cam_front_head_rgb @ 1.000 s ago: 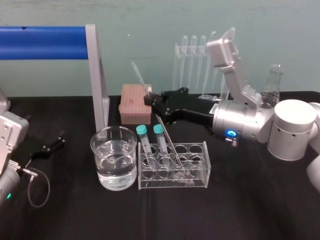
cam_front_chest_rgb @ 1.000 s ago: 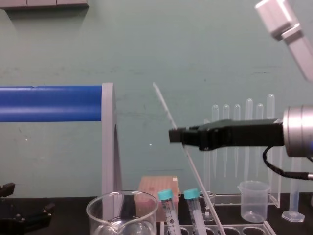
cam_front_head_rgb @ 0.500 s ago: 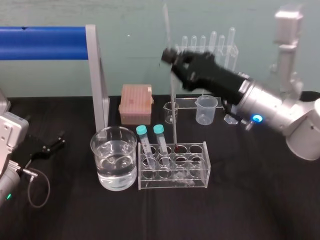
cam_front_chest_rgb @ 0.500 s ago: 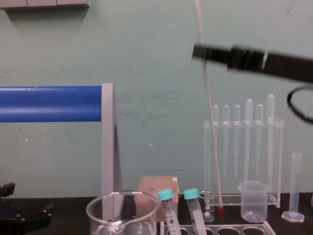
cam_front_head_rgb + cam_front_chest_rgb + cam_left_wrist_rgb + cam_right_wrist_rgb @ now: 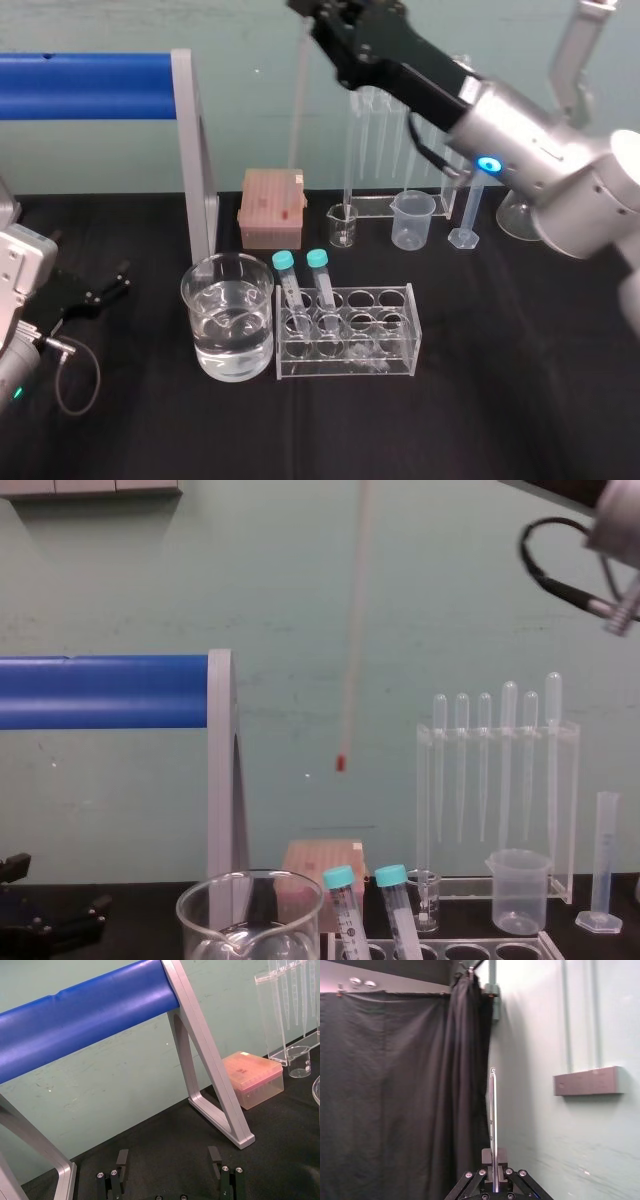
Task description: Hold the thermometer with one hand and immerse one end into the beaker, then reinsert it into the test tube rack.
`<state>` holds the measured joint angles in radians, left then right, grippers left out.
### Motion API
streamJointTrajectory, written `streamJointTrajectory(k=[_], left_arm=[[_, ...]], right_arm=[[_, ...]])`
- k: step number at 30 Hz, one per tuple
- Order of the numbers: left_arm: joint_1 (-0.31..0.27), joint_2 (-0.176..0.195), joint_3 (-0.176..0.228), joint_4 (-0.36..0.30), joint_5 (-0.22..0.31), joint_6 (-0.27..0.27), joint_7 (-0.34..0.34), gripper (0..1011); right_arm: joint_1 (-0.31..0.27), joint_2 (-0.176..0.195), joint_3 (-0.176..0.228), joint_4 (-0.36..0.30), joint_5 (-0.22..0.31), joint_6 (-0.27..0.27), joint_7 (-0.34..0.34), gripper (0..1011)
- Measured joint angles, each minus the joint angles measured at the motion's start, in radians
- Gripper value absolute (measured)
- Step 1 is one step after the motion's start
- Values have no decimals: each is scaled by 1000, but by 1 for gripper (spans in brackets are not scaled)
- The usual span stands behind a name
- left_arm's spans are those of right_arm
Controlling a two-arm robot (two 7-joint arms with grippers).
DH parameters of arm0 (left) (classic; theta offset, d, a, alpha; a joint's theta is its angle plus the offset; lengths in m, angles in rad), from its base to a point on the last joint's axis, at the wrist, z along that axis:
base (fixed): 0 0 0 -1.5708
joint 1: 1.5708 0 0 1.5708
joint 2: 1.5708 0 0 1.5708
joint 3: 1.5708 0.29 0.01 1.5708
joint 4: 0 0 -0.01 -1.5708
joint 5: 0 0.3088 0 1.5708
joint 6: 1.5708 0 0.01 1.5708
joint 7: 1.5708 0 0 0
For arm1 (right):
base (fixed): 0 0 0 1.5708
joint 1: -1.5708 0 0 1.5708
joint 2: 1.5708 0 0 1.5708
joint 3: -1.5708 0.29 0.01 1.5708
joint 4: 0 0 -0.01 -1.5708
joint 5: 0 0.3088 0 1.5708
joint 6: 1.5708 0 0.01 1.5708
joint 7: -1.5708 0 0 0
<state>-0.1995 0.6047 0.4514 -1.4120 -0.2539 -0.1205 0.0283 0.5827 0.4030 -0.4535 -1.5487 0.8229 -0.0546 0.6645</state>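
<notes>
My right gripper (image 5: pixel 312 12) is raised high over the back of the table, shut on the upper part of the thermometer (image 5: pixel 297 110). The thin glass rod hangs nearly upright, and its red tip (image 5: pixel 340 764) is in the air well above the vessels. In the right wrist view the thermometer (image 5: pixel 492 1120) stands straight out from the shut gripper (image 5: pixel 493 1182). The wide glass beaker (image 5: pixel 228 315), holding clear liquid, stands left of the test tube rack (image 5: pixel 390 345). My left gripper (image 5: pixel 167 1160) rests open, holding nothing, on the table at the far left.
Two blue-capped tubes (image 5: pixel 300 275) stand in the rack's left holes. Behind it are a pink tip box (image 5: pixel 270 205), a small glass beaker (image 5: pixel 342 225), a plastic beaker (image 5: pixel 413 218), a graduated cylinder (image 5: pixel 465 205) and a pipette stand (image 5: pixel 497 800). A blue bar on a grey frame (image 5: pixel 195 150) spans the left.
The right gripper has lifted the thermometer up out of the rack and carried it up and to the left. Its red tip now hangs high in the air. The left arm has not moved.
</notes>
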Motion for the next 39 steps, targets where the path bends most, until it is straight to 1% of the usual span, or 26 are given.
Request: streamJointTrajectory(k=[1, 2, 4, 5, 8, 9, 11, 12, 13, 14, 15, 16, 18, 21, 24, 27, 33, 39], left_arm=[[0, 0, 0, 0, 0, 0, 0, 1008], [0, 0, 0, 0, 0, 0, 0, 1008], [0, 0, 0, 0, 0, 0, 0, 1008], [0, 0, 0, 0, 0, 0, 0, 1008], [0, 0, 0, 0, 0, 0, 0, 1008], [0, 0, 0, 0, 0, 0, 0, 1008], [0, 0, 0, 0, 0, 0, 0, 1008], [0, 0, 0, 0, 0, 0, 0, 1008], [0, 0, 0, 0, 0, 0, 0, 1008], [0, 0, 0, 0, 0, 0, 0, 1008], [0, 0, 0, 0, 0, 0, 0, 1008], [0, 0, 0, 0, 0, 0, 0, 1008], [0, 0, 0, 0, 0, 0, 0, 1008], [0, 0, 0, 0, 0, 0, 0, 1008], [0, 0, 0, 0, 0, 0, 0, 1008], [0, 0, 0, 0, 0, 0, 0, 1008], [0, 0, 0, 0, 0, 0, 0, 1008], [0, 0, 0, 0, 0, 0, 0, 1008]], right_arm=[[10, -7, -8, 9, 1, 0, 6, 55], [27, -22, -24, 25, 3, -2, 18, 55], [43, -37, -39, 39, 5, -4, 29, 55], [58, -52, -54, 57, 7, -6, 39, 55], [76, -73, -77, 88, 8, -12, 54, 55], [86, -86, -94, 114, 7, -17, 65, 55], [94, -98, -107, 140, 1, -23, 74, 55], [101, -110, -121, 166, -5, -29, 80, 56], [101, -110, -121, 166, -5, -29, 80, 56], [108, -126, -138, 206, -16, -38, 90, 56], [108, -126, -138, 206, -16, -38, 90, 56], [111, -136, -149, 234, -27, -47, 96, 55], [114, -146, -163, 268, -45, -58, 101, 55], [114, -152, -176, 300, -69, -67, 104, 55], [109, -158, -192, 341, -105, -78, 105, 56], [104, -162, -200, 369, -126, -82, 107, 56], [92, -178, -202, 415, -139, -86, 120, 55], [79, -197, -193, 457, -146, -93, 131, 55]])
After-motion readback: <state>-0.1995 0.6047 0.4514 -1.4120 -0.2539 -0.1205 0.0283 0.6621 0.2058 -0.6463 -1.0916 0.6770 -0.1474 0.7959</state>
